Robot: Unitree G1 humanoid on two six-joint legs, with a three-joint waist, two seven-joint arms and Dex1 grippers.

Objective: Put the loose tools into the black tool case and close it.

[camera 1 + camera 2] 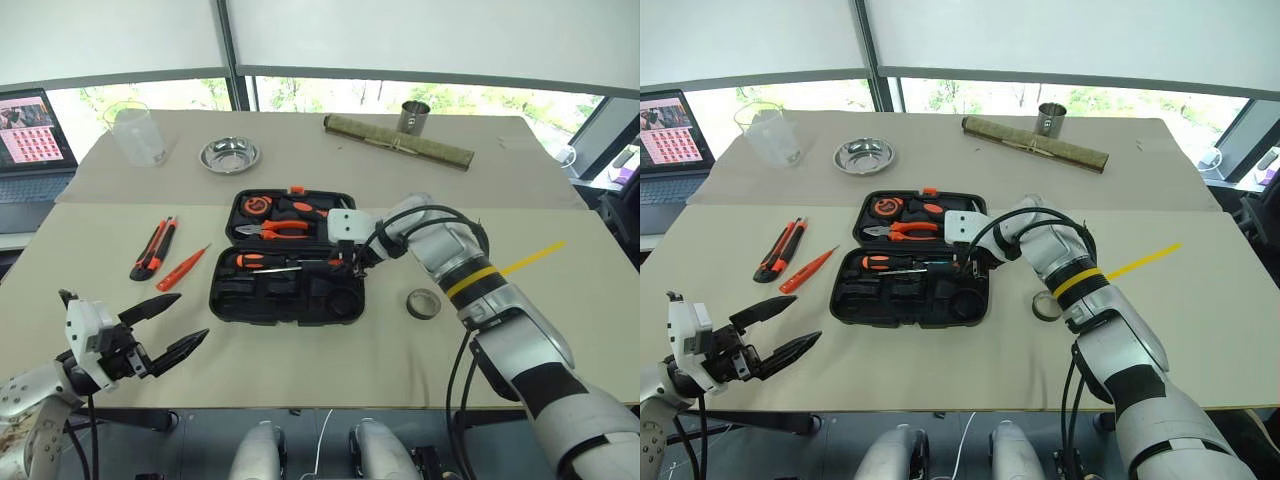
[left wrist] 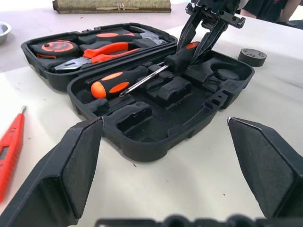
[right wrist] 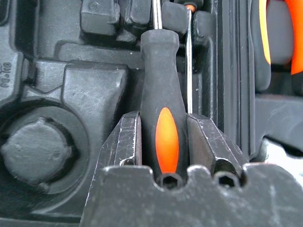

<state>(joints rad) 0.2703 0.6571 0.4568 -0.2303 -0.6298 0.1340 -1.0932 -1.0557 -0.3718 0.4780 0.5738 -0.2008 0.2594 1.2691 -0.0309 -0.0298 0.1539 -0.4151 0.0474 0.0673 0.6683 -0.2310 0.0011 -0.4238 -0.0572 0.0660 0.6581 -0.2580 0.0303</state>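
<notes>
The black tool case [image 1: 285, 290] lies open at the table's middle. Our right gripper [image 3: 163, 137] is clamped on a screwdriver [image 3: 161, 94] handle, down in the near tray beside a second screwdriver [image 2: 120, 80]; whether it has seated fully we cannot quite tell. We should press it level into its recess before letting go. Our left gripper [image 1: 165, 330] hangs spread and empty. The utility knife [image 1: 153, 248], tester screwdriver [image 1: 182, 267] and tape roll [image 1: 423, 302] wait outside.

The open tool case [image 1: 285, 258] lies mid-table with a screwdriver [image 1: 262, 261] in its near half, the utility knife [image 1: 154, 248] and tester screwdriver [image 1: 182, 267] side by side to its left, and the tape roll [image 1: 424, 303] just right of it.
</notes>
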